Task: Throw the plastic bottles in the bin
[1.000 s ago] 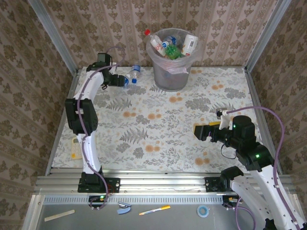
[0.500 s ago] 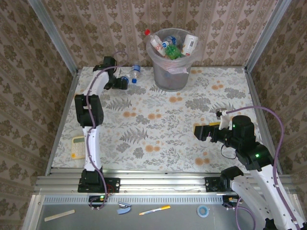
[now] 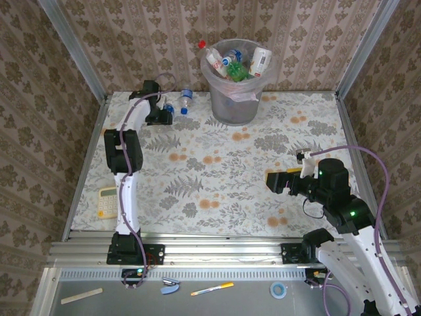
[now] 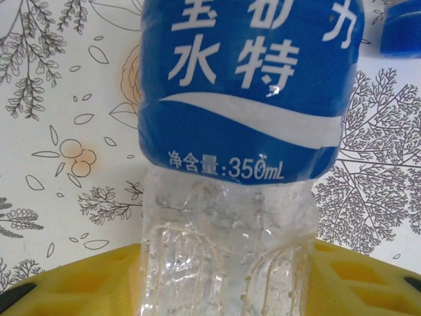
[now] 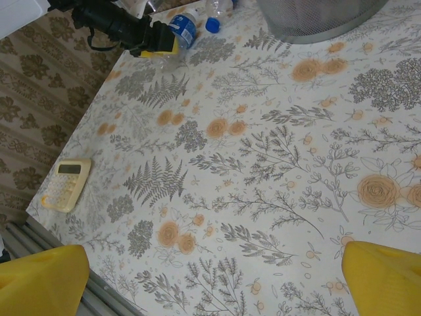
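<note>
I have the left gripper (image 3: 164,114) out at the far left of the table (image 3: 217,191), its yellow fingers (image 4: 79,289) flanking the clear base of a blue-labelled bottle (image 4: 243,118) that lies on the cloth. They sit right against its sides, but I cannot tell whether they are squeezing it. A second bottle (image 3: 186,100) lies just beside it, between it and the bin (image 3: 233,108), which has several bottles inside. My right gripper (image 3: 271,180) hovers near the right side, jaws spread wide and holding nothing.
</note>
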Robot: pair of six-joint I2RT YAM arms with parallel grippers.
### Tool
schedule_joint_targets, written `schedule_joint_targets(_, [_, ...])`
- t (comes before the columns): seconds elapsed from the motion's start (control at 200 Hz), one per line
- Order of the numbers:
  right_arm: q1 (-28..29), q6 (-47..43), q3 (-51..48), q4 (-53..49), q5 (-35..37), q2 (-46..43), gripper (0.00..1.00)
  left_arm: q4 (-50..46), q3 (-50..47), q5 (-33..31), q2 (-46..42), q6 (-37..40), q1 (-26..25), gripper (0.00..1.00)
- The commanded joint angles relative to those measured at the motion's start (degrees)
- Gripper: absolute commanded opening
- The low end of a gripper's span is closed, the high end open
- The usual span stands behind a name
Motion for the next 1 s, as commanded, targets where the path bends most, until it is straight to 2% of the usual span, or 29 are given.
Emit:
schedule_joint_targets(0.0, [-0.13,0.80,1.10,-0.49,1.20,0.88,1.00,0.72,-2.86,1.97,-0.78,-0.54,0.85,0.50])
schedule_joint_targets(0.15, [-0.12,0.42,3.01,-0.65,1.31,2.39,1.00,3.64,-8.13,2.72,-4.39,-1.17,0.79,0.46])
schedule_joint_targets(0.46, [-0.17,-0.86,5.74,-0.27,1.84,5.47,1.00,12.10,-25.92,4.55,-17.83,-3.21,0.77,0.36])
schedule_joint_targets(0.995, [-0.54,-7.81,9.87,1.65,0.12,12.20,1.00,23.64,-53.80,7.95,-46.24,-7.39,-3.12,0.35])
